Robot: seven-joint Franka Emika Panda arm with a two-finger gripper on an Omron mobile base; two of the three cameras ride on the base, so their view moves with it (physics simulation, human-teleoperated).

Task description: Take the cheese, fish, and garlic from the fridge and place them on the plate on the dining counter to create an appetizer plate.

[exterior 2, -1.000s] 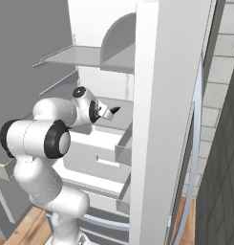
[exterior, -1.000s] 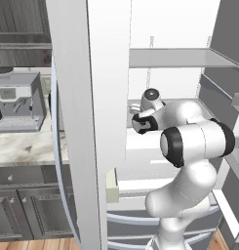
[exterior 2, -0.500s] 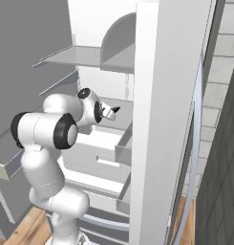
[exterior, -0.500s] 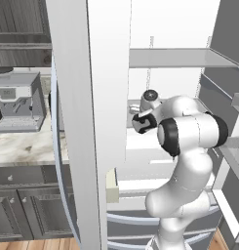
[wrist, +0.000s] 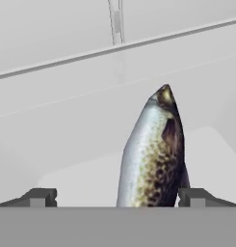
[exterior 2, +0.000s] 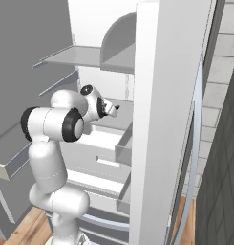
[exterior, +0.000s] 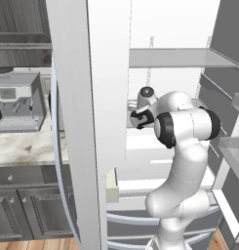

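Observation:
The fridge [exterior: 91, 122] stands open and my arm reaches in at the middle shelf level. In the hand view the fish [wrist: 153, 154], silver-grey with a dark speckled back, lies on the white shelf floor pointing away from me. My gripper [wrist: 117, 198] is open, and the fish's near end sits between the two fingertips [wrist: 196, 197], closer to the right one. The gripper [exterior: 133, 118] shows beside the door's edge in the left base view, and the gripper [exterior 2: 113, 109] points into the compartment in the right base view. Cheese, garlic, plate and dining counter are out of view.
A grey shelf [exterior: 179, 57] runs above the hand. Wide drawers [exterior: 135, 215] lie below. Door bins [exterior: 230, 146] stick out on the right. Left of the fridge door, a coffee machine [exterior: 18, 102] stands on a marble wall counter [exterior: 23, 146].
The elbow has swung in toward the fridge while the hand stayed at the shelf. The jaws have stayed open.

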